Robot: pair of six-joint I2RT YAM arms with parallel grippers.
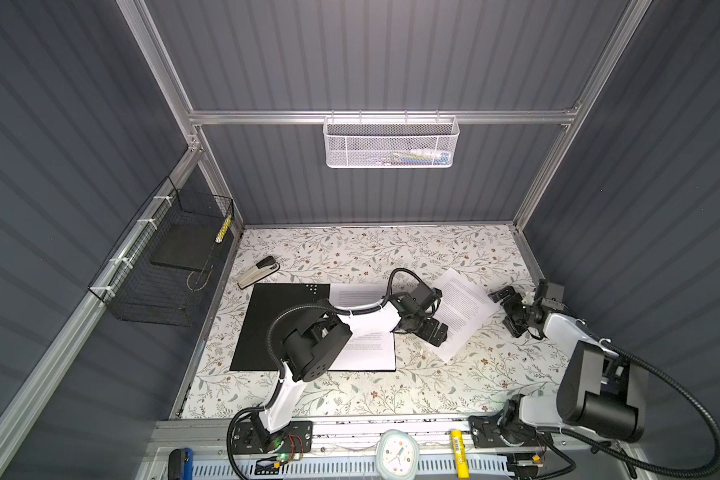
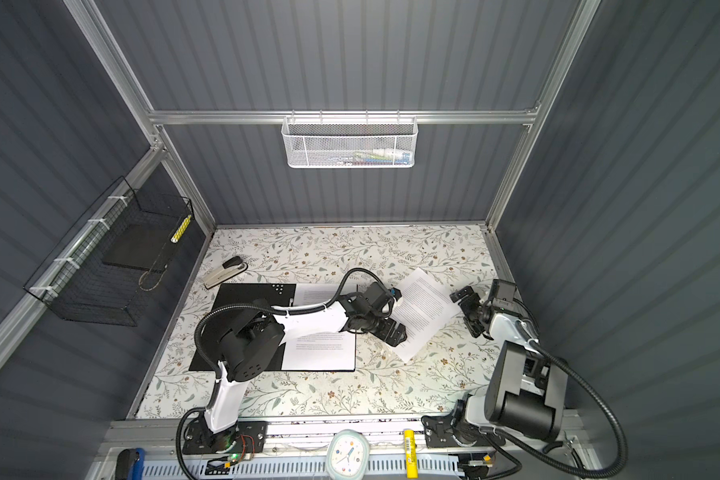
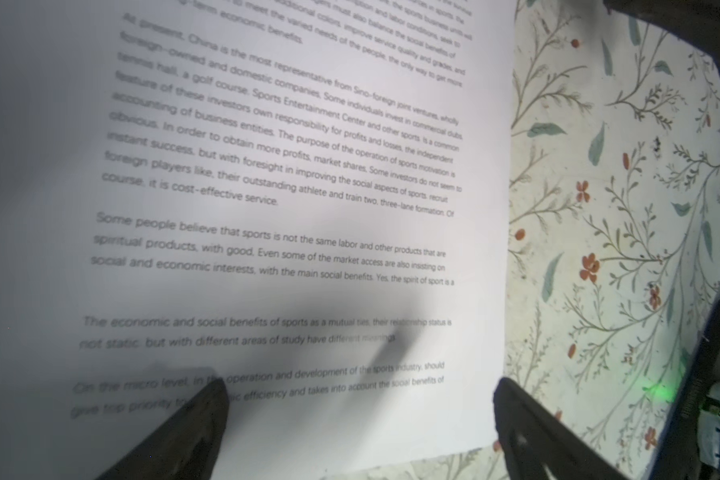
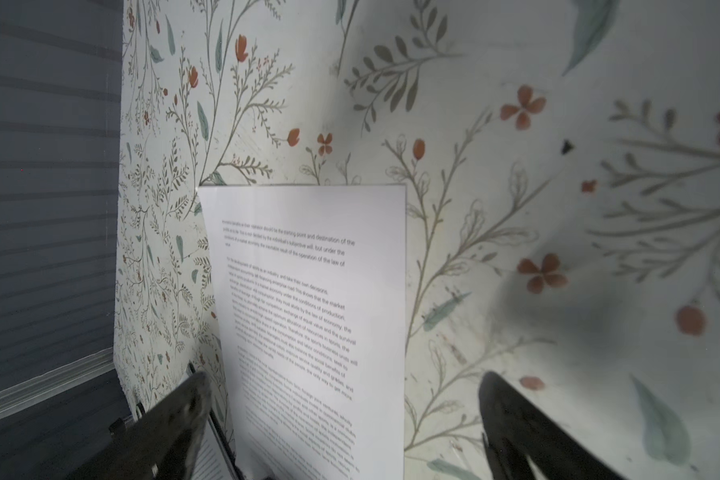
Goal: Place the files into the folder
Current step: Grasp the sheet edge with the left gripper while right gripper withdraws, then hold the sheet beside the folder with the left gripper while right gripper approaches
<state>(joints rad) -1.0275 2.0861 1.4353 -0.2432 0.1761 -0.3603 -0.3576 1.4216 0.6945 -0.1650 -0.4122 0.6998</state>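
The folder lies open on the left-centre of the table, black inside up. One of the files rests on its right half, partly under my left arm. A second printed sheet lies tilted on the table just right of the folder. My left gripper hovers open over that sheet's near-left corner, one finger on each side of the edge. My right gripper stands open beside the sheet's right edge, holding nothing.
A stapler lies behind the folder's far-left corner. A black wire basket hangs on the left wall and a white mesh basket on the back rail. A clock and a yellow tube sit on the front rail.
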